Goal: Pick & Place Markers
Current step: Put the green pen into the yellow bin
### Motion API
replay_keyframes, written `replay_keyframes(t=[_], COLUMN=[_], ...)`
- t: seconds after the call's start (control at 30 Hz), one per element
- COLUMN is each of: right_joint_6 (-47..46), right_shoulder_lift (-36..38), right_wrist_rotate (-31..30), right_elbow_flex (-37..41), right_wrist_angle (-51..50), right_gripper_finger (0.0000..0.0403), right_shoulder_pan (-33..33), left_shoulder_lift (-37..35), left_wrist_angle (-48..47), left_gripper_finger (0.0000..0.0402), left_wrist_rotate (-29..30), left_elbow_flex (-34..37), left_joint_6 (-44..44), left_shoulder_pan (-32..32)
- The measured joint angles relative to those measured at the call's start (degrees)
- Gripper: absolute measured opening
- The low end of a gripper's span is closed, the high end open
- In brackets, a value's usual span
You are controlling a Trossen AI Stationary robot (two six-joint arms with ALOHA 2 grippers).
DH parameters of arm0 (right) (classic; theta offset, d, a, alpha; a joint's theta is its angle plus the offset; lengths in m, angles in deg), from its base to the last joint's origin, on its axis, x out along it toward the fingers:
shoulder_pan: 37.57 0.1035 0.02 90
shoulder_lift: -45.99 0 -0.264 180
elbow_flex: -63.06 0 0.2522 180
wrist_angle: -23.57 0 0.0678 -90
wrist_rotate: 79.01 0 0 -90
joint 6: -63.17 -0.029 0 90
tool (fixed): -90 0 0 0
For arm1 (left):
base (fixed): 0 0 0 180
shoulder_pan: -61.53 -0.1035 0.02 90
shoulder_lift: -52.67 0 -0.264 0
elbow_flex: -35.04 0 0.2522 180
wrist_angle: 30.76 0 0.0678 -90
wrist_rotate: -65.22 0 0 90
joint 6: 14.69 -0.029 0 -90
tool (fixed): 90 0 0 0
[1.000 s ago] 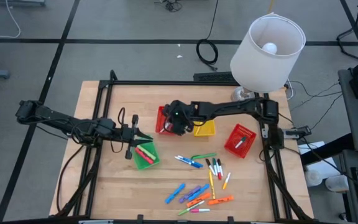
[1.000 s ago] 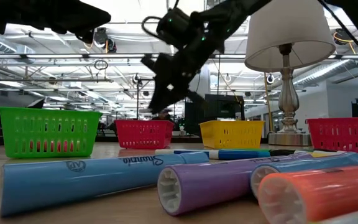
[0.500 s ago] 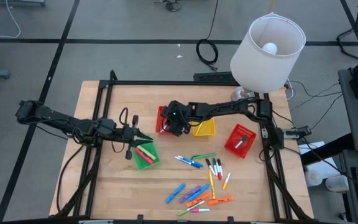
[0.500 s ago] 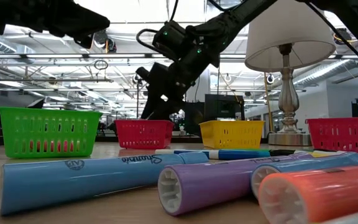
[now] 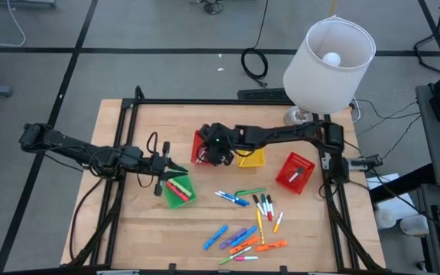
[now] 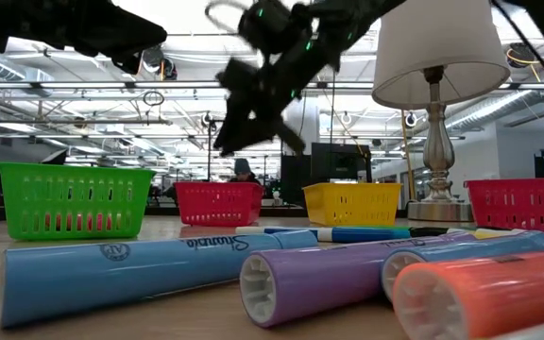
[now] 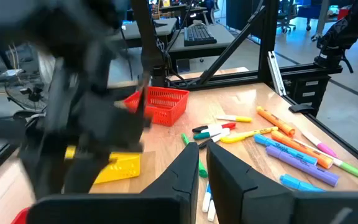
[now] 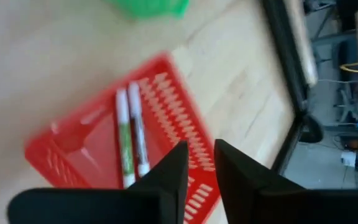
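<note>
Several loose markers [image 5: 247, 221] lie on the wooden table near its front edge, and large in the low view as markers [image 6: 348, 274]. My right gripper [image 5: 207, 151] hangs open and empty above the left red basket [image 5: 195, 145]. In the right wrist view that red basket [image 8: 73, 155] holds two markers [image 8: 129, 137] lying side by side, below the gripper [image 8: 201, 165]. My left gripper [image 5: 182, 169] waits slightly open over the far edge of the green basket [image 5: 179, 191], which holds red and pink markers. Its fingers [image 7: 191, 162] have nothing between them.
A yellow basket [image 5: 252, 159] stands right of the left red basket, and a second red basket [image 5: 295, 172] holding one marker stands farther right. A table lamp [image 5: 328, 53] is at the far right corner. A black frame rail [image 5: 205, 101] borders the table.
My right gripper dipped toward the left red basket, then rose again above it and rolled its wrist. My left arm kept still.
</note>
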Motion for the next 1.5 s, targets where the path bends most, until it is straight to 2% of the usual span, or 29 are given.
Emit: replay_keyframes(t=[0.17, 0.37, 0.5, 0.63, 0.8, 0.9, 0.97, 1.07, 1.3, 1.4, 1.5], right_joint_6=[-9.1, -17.5, -25.1, -37.5, -60.0, -67.8, -69.8, -71.1, -68.9, -70.3, -74.6], right_shoulder_lift=[7.5, 19.8, 28.1, 35.3, 40.4, 41.3, 41.4, 41.5, 39.9, 37.8, 34.7], right_wrist_rotate=[0.4, 0.2, -3.3, -11.1, -11.8, -13.9, -16.2, -16.0, -15.9, -13.8, -11.5], right_elbow_flex=[0.0, 0.0, 0.0, 0.0, 0.1, 4.5, 9.3, 17.8, 37.4, 42.7, 44.2], right_wrist_angle=[-5.0, -8.9, -10.1, -16.7, -30.3, -32.2, -29.4, -22.2, 6.6, 14.7, 15.6], right_gripper_finger=[0.0036, 0.0004, 0.0003, 0.0001, 0.0001, 0.0001, 0.0001, 0.0001, 0.0001, 0.0001, 0.0], right_shoulder_pan=[4.6, 12.1, 17.3, 22.2, 27.0, 30.6, 32.7, 34.0, 32.7, 29.9, 27.6], left_shoulder_lift=[0.0, 0.0, 0.0, 0.0, 0.0, 0.0, 0.0, 0.0, 0.0, 0.0, 0.0], left_wrist_angle=[-0.4, -0.3, -0.7, -0.8, -0.7, -0.7, -0.7, -0.7, -0.6, -0.1, 1.0], left_gripper_finger=[0.0042, 0.0042, 0.0042, 0.0042, 0.0042, 0.0042, 0.0042, 0.0042, 0.0042, 0.0042, 0.0042], left_wrist_rotate=[0.0, 1.2, 3.4, 4.2, 4.2, 4.2, 4.2, 4.2, 5.0, 5.7, 7.0], left_elbow_flex=[0.0, 0.0, 0.0, 0.0, 0.0, 0.0, -0.1, -0.1, -0.1, -0.1, -0.1], left_joint_6=[-0.4, -0.5, -0.6, 0.4, 2.0, 2.3, 3.1, 3.5, 3.1, 3.0, 2.6], left_shoulder_pan=[0.0, -0.1, -0.1, -0.1, -0.1, -0.1, -0.1, -0.1, -0.1, 0.0, -0.1])
